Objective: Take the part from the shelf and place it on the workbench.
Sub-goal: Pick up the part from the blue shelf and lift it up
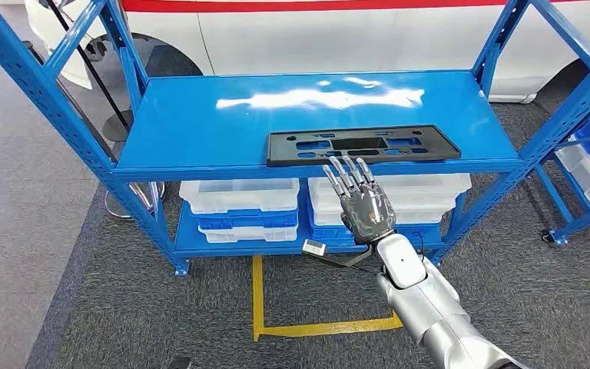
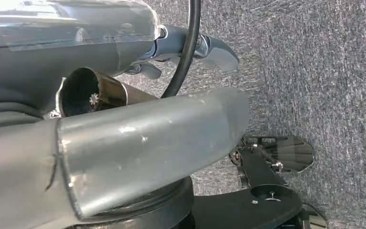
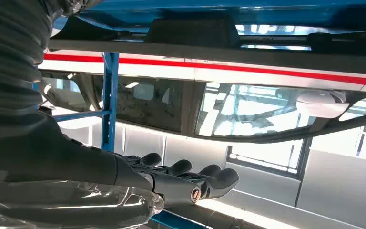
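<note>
The part (image 1: 362,144) lies on the shelf (image 1: 200,123) near its front edge, right of middle, with the right hand (image 1: 362,198) just before it, storage bins (image 1: 240,201) beneath, and a car (image 1: 338,34) behind.

Looks like we're in a car workshop: blue steel shelving (image 1: 315,123) holding clear parts bins (image 1: 240,197), a white car (image 1: 353,31) parked behind, yellow floor tape (image 1: 258,300) on grey carpet.
</note>
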Robot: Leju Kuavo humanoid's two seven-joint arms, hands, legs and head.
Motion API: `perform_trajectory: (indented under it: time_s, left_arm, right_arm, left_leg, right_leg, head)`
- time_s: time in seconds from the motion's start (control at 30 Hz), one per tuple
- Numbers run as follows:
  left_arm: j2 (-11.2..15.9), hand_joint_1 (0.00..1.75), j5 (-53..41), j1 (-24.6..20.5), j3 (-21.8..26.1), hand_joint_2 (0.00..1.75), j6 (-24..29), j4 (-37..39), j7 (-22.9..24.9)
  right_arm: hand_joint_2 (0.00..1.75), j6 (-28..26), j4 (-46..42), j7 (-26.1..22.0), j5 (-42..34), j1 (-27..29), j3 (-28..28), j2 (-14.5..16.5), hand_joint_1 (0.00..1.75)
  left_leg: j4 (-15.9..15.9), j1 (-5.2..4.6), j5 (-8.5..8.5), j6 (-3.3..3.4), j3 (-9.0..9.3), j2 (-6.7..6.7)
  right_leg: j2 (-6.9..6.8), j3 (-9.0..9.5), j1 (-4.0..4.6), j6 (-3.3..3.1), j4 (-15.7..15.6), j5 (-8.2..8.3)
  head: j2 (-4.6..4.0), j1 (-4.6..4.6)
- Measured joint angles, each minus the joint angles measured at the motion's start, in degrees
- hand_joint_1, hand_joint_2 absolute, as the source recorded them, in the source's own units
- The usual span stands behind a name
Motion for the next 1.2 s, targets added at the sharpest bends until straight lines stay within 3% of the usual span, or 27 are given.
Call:
perform_trajectory:
  time_s: [0.3,0.47,0.53,0.6,0.67,0.7,0.73,0.77,0.8,0.87,0.93,1.07,1.13,1.2]
  left_arm:
    - [0.01,0.00,-0.01,0.00,0.00,0.00,-0.28,-0.01,-0.51]
    - [0.03,0.00,-0.09,0.02,0.00,0.00,-0.24,0.00,-0.61]
    - [0.02,0.00,-0.08,0.02,0.00,0.00,-0.22,0.00,-0.62]
    - [-0.02,0.00,-0.08,-0.03,0.01,0.00,-0.22,0.00,-0.64]
    - [-0.02,0.00,-0.08,-0.07,0.02,0.00,-0.23,0.00,-0.69]
    - [-0.02,0.00,-0.08,-0.06,0.02,0.00,-0.26,0.00,-0.73]
    - [-0.02,0.00,-0.08,-0.03,0.02,0.00,-0.30,0.00,-0.78]
    - [-0.02,0.00,-0.09,0.01,0.02,0.00,-0.35,0.00,-0.84]
    - [-0.02,0.00,-0.10,0.03,0.02,0.00,-0.39,0.00,-0.90]
    - [0.01,0.00,-0.11,0.02,0.02,0.00,-0.43,0.01,-1.02]
    - [0.05,0.00,-0.13,-0.04,0.03,0.00,-0.44,0.02,-1.09]
    - [0.07,0.00,-0.27,-0.11,0.02,0.00,-0.50,0.03,-1.21]
    - [0.07,0.00,-0.33,-0.10,0.02,0.00,-0.50,0.03,-1.30]
    - [0.07,0.00,-0.36,0.01,0.02,0.00,-0.50,0.05,-1.31]
  right_arm:
    - [1.75,0.00,0.24,0.00,-0.90,0.00,-0.02,0.00,0.00]
    - [1.75,0.00,0.94,-0.05,-1.51,-0.04,-0.02,0.01,0.00]
    - [1.75,0.00,1.11,-0.11,-1.75,-0.13,-0.03,0.08,0.00]
    - [1.75,0.00,1.48,-0.13,-2.01,-0.41,-0.05,0.11,0.00]
    - [1.75,0.00,2.34,-0.13,-2.22,-0.52,-0.08,0.10,0.00]
    - [1.75,0.00,2.88,-0.13,-2.32,-0.45,-0.09,0.09,0.00]
    - [1.75,0.00,3.38,-0.14,-2.45,-0.35,-0.10,0.09,0.00]
    - [1.75,0.00,3.79,-0.15,-2.59,-0.31,-0.11,0.09,0.00]
    - [1.75,0.00,4.14,-0.16,-2.73,-0.34,-0.14,0.08,0.00]
    - [1.75,0.00,4.64,-0.18,-2.92,-0.56,-0.22,0.05,0.00]
    - [1.75,0.00,5.06,-0.21,-2.99,-0.71,-0.29,0.07,0.00]
    - [1.75,-0.01,5.70,-0.37,-3.15,-0.81,-0.46,0.05,0.00]
    - [1.75,-0.02,5.82,-0.44,-3.23,-0.97,-0.50,0.17,0.00]
    - [1.75,-0.02,6.03,-0.48,-3.26,-0.99,-0.50,0.28,0.00]
  left_leg:
    - [0.11,-0.02,-0.04,0.06,-0.04,0.00]
    - [0.52,-0.12,-0.19,0.60,-0.38,-0.03]
    - [-0.45,0.18,0.36,1.11,0.02,0.01]
    - [-1.67,0.64,1.06,1.66,0.58,0.15]
    - [-1.97,0.77,1.22,1.92,0.73,0.24]
    - [-1.93,0.78,1.15,1.94,0.73,0.22]
    - [-1.85,0.83,1.02,1.90,0.78,0.15]
    - [-1.70,0.93,0.81,1.75,0.87,0.05]
    - [-1.43,1.08,0.49,1.48,1.01,-0.04]
    - [-0.56,1.28,-0.47,0.55,1.20,-0.14]
    - [0.07,1.17,-1.15,-0.41,1.06,-0.10]
    - [0.88,1.33,-2.22,-1.52,0.93,-0.45]
    - [5.82,1.40,-4.71,-1.66,-1.50,-1.76]
    - [13.67,1.32,-7.28,-1.55,-6.11,-2.47]
  right_leg:
    - [0.01,0.00,-0.11,0.04,-0.05,0.03]
    - [-0.09,-0.04,-0.38,0.42,-0.25,0.27]
    - [-0.02,0.12,-0.23,0.83,-0.46,0.29]
    - [0.27,-1.11,-0.20,1.26,2.17,-1.34]
    - [0.53,-4.60,-0.51,1.63,8.96,-4.39]
    - [0.58,-6.47,-0.69,1.81,12.25,-5.35]
    - [0.58,-7.71,-0.90,1.99,14.06,-5.32]
    - [0.56,-7.98,-1.13,2.17,13.81,-4.16]
    - [0.51,-7.17,-1.34,2.33,11.40,-2.06]
    - [0.11,-4.22,-1.39,2.48,4.39,1.50]
    - [-0.10,-2.86,-1.03,1.80,1.12,1.96]
    - [0.60,-2.73,-0.87,-0.19,1.04,1.15]
    - [0.84,-2.17,-0.92,-0.94,0.78,0.93]
    - [1.14,-1.86,-0.61,-1.42,0.76,0.66]
  head:
    - [0.00,-0.01]
    - [0.00,-0.02]
    - [0.00,0.01]
    - [0.00,0.06]
    - [0.00,0.09]
    - [0.00,0.07]
    - [0.00,0.07]
    - [0.00,0.07]
    - [0.00,0.07]
    - [0.00,0.15]
    - [0.00,0.15]
    - [0.00,-0.02]
    - [0.00,-0.16]
    - [0.00,-0.26]
